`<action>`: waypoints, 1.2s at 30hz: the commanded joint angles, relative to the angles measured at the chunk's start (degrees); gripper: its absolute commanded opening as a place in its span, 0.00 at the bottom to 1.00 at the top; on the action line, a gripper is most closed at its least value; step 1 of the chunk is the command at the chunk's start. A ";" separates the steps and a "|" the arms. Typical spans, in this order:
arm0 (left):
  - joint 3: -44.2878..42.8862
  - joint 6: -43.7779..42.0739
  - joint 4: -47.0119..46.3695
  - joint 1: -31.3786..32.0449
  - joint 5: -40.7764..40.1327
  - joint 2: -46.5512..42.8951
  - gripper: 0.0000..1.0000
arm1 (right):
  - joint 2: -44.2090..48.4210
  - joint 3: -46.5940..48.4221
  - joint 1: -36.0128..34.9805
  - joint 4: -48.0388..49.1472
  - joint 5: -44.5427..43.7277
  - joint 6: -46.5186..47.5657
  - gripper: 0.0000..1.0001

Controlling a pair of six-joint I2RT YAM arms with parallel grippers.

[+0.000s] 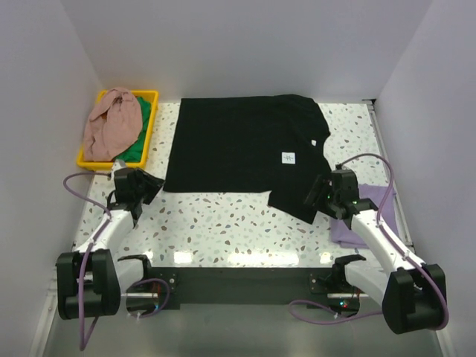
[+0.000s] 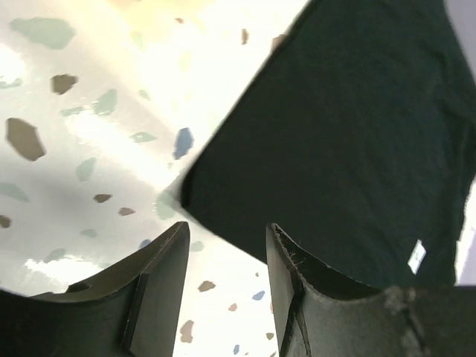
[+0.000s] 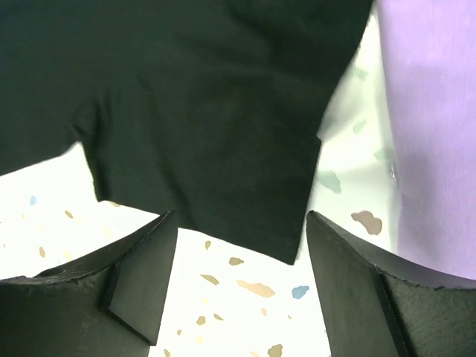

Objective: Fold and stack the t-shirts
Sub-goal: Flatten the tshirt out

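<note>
Spread flat for folding, the black shirt (image 1: 238, 145) has the left gripper (image 2: 227, 232) at its corner and the right gripper (image 3: 242, 222) at its sleeve, both open, empty

I'm watching white links running between black joint housings on the left arm (image 1: 105, 236) and right arm (image 1: 378, 244), lavender cables (image 1: 67, 180) looping along both, the left gripper (image 2: 227, 230) and right gripper (image 3: 242, 219) showing black wedge-shaped fingers (image 2: 152, 286).

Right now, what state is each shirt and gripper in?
Black t-shirt: spread flat, unfolded.
Lavender t-shirt: partly hidden under the right arm.
Pink t-shirt: bunched in the yellow bin.
Green t-shirt: in the bin, under the pink.
Left gripper: open, empty.
Right gripper: open, empty.
</note>
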State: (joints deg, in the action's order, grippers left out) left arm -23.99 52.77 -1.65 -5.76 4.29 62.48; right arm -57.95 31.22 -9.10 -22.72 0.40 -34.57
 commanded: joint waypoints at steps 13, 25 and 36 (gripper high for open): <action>-2.20 2.33 -5.37 0.75 -3.42 13.28 0.50 | -1.72 -2.22 0.05 2.59 -3.39 -4.02 0.72; -2.99 3.04 -7.76 0.93 -1.30 16.27 0.16 | -5.33 -4.50 0.05 7.24 -4.27 -6.21 0.70; -5.28 3.56 -3.63 0.92 -2.80 14.34 0.00 | -10.24 -4.86 -2.58 10.77 -4.01 -8.32 0.55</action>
State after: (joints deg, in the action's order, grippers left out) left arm -26.98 56.01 -6.17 -5.10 2.72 78.48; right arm -65.93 26.17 -10.33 -13.43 -2.31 -41.12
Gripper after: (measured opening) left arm 0.024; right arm 0.557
